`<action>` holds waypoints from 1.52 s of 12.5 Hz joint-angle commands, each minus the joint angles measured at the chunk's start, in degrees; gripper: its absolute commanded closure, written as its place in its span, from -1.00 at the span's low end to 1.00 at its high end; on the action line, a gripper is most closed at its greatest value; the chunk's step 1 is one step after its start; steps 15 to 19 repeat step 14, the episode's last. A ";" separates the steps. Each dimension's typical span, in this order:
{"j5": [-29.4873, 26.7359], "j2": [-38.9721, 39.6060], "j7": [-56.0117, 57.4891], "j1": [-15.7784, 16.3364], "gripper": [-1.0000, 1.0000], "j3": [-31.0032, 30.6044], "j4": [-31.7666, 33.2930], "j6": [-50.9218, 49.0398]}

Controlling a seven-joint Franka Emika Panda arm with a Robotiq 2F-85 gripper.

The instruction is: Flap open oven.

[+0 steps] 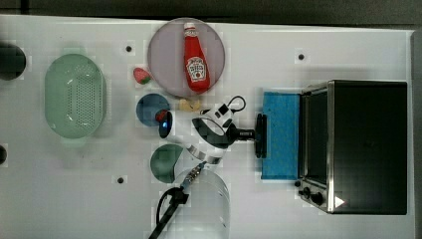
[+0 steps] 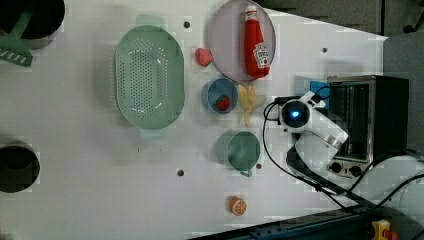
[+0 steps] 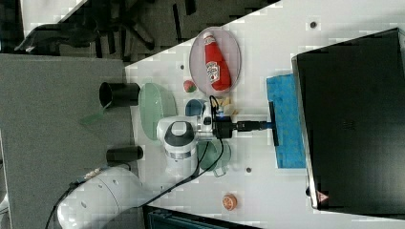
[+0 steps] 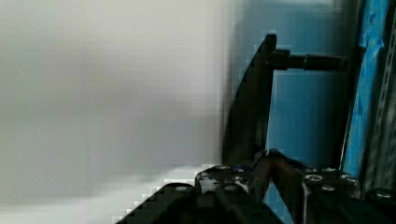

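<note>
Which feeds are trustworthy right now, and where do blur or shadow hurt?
Wrist view: white table smeared by blur, but the oven door's dark handle reads sharp beside the gripper. Top view: even light, blue door flat down, soft shadow under the arm. Right view: oven top plain black, no glare.

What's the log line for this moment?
task: flap open oven | oven door: folded down flat | gripper: at door handle | ketchup bottle: on plate

White, rounded arm point(image 1: 204, 132) with dark grey joint bands, glowing blue light, looping black cables, black hand point(image 1: 251, 133).
</note>
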State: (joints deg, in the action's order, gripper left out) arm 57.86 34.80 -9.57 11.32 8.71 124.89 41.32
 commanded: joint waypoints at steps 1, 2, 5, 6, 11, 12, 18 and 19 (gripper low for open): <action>-11.04 -4.42 -3.39 -0.62 0.65 -1.40 -2.36 5.77; -17.94 -6.41 -3.40 -0.61 0.65 -1.56 -2.35 5.73; -37.79 -14.23 -3.39 -0.95 0.65 -1.28 -2.45 5.42; -44.08 -17.36 -3.34 -1.22 0.65 -1.15 -2.45 4.48; -52.91 -32.46 -2.85 -1.70 0.65 0.87 -4.24 -6.24; -52.93 -35.11 -2.86 -1.70 0.65 1.64 -5.29 -9.19; -53.42 -39.71 -2.90 -1.71 0.65 2.68 -7.63 -17.83; -53.42 -39.71 -2.90 -1.71 0.65 2.68 -7.63 -17.83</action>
